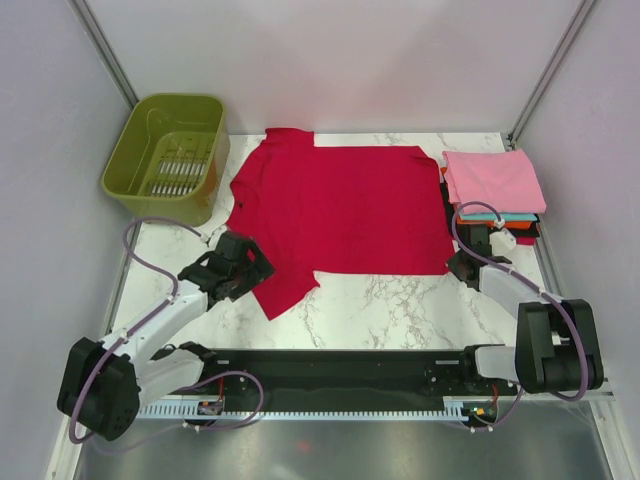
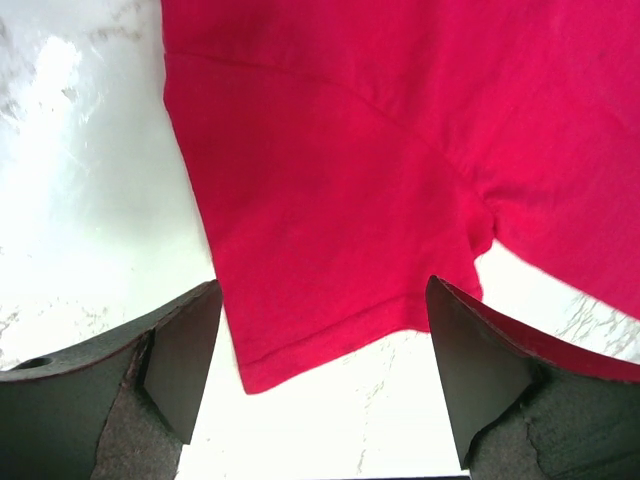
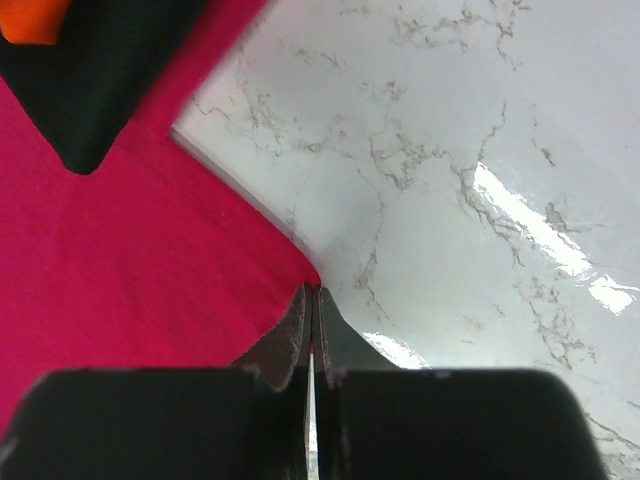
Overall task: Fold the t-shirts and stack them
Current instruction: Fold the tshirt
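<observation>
A crimson red t-shirt [image 1: 340,205] lies spread flat across the middle of the marble table. My left gripper [image 1: 250,268] hovers open over its near-left sleeve [image 2: 330,230], and the sleeve hem sits between the two wide-apart fingers [image 2: 180,360]. My right gripper [image 1: 462,264] is at the shirt's near-right hem corner [image 3: 270,290], its jaws pressed together on the very edge of the red cloth. At the back right stands a stack of folded t-shirts [image 1: 495,180], pink on top with teal, orange and black edges below.
An olive-green plastic basket [image 1: 165,150] stands at the back left corner. The black [image 3: 100,90] and orange [image 3: 30,20] folded shirts lie just beyond the right gripper. Bare marble [image 1: 390,305] runs between the shirt's near hem and the arm bases.
</observation>
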You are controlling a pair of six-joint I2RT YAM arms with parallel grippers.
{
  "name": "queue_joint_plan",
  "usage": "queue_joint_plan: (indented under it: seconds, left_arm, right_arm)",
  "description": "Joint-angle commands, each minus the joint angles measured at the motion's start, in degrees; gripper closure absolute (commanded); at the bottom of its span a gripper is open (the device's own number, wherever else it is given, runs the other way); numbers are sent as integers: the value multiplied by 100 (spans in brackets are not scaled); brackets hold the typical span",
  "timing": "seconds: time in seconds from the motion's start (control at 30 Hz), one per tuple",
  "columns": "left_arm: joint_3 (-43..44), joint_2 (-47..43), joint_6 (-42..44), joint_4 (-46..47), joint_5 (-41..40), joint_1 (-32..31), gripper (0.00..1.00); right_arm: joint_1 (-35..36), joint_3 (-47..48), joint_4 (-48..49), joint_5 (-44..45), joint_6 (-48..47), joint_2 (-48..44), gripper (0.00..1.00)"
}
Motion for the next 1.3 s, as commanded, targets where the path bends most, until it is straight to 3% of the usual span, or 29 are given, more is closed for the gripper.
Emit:
queue_joint_plan:
  seconds: [0.0, 0.13, 0.4, 0.87, 1.1, 1.23, 1.27]
  left_arm:
    - [192, 14, -260, -410, -287, -227, 17]
    - [201, -267, -699, -1164, -638, -490, 18]
    - [-177, -998, -1298, -1430, -743, -895, 28]
    - [-45, 205, -1755, -1421, -674, -1764, 32]
    - [52, 961, -1983, -1360, -647, -1853, 37]
    - [34, 1173, -2027, -1202, -630, -1845, 50]
    - [17, 1182, -2036, -1141, -621, -1853, 62]
  right_arm:
    - [-24, -31, 17, -9, -7, -273, 100]
    - [-24, -57, 35, -17, -16, -458, 100]
    - [-24, -84, 78, -149, -34, -520, 100]
    - [-15, -93, 114, -184, -51, -493, 100]
    - [-24, -110, 114, -175, -34, -537, 100]
    - [-15, -119, 123, -193, -34, -572, 100]
    - [-24, -119, 131, -193, -34, -581, 100]
